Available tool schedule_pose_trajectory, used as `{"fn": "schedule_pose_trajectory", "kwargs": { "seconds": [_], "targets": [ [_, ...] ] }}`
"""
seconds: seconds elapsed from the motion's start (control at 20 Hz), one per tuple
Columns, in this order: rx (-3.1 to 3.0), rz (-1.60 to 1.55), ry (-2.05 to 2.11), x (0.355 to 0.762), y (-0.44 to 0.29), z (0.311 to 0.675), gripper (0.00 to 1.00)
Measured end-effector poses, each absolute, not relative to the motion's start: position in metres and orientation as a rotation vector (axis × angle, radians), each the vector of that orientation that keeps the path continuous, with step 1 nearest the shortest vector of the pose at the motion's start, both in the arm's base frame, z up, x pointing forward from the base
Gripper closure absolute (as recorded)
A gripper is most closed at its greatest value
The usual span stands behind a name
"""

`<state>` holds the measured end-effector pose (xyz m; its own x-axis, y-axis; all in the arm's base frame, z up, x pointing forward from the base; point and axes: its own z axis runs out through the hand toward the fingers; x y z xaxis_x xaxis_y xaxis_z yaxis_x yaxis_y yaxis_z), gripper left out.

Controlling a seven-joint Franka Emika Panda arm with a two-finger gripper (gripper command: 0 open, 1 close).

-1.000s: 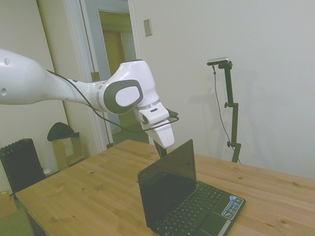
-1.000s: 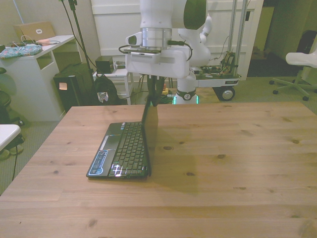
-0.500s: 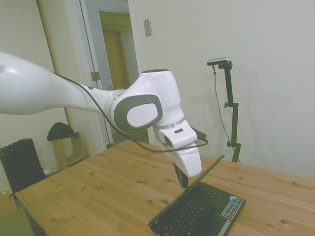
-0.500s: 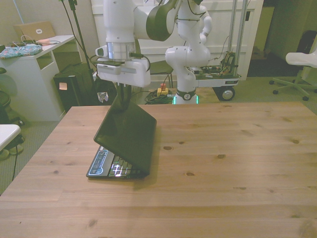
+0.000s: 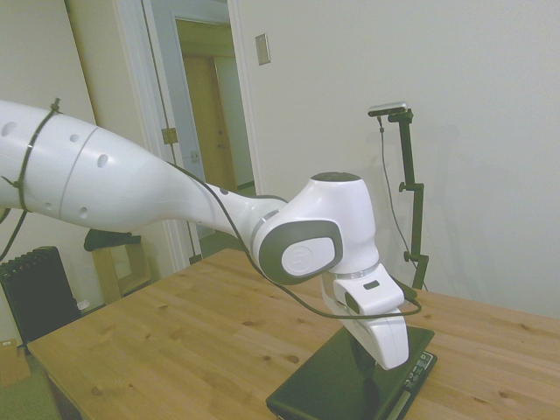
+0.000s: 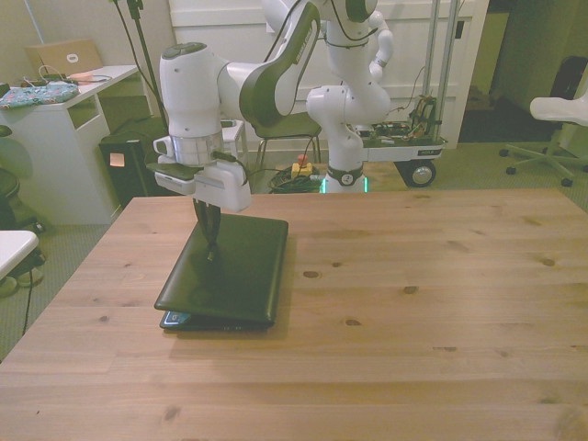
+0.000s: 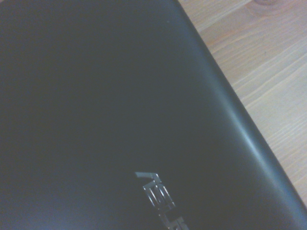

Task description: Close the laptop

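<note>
1. A second ago the laptop (image 6: 225, 271) lid stood upright; half a second ago it leaned halfway over the keyboard. Now it lies nearly flat on the base, and my arm has swung low with it.
2. My end effector (image 6: 212, 250) presses its dark tips down on the lid's back, toward the free edge. The tips are together; they read as one dark stub in both wide views.
3. Laptop sits on the table (image 6: 413, 303), toward the front view's left, lid logo plain in the wrist view (image 7: 160, 196).
4. A thin gap remains at the near corner: a blue sticker on the palm rest (image 6: 178, 319) peeks out in the front view, and the base edge (image 5: 418, 366) shows past the lid in the side view.
5. Judgement: the closing is almost done; a little more downward push should seat the lid fully.
6. Containers: none on the table.
</note>
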<state>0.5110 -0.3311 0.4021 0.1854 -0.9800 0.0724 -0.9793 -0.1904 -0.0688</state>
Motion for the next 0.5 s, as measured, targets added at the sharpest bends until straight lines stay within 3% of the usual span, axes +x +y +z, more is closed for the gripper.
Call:
{"fn": "schedule_pose_trajectory", "kwargs": {
  "seconds": [0.3,0.5],
  "targets": [
    [-2.428,-0.192,1.960,0.511,-0.326,0.411,1.00],
    [-2.484,-0.237,1.799,0.488,-0.294,0.468,1.00]
  ]
}}
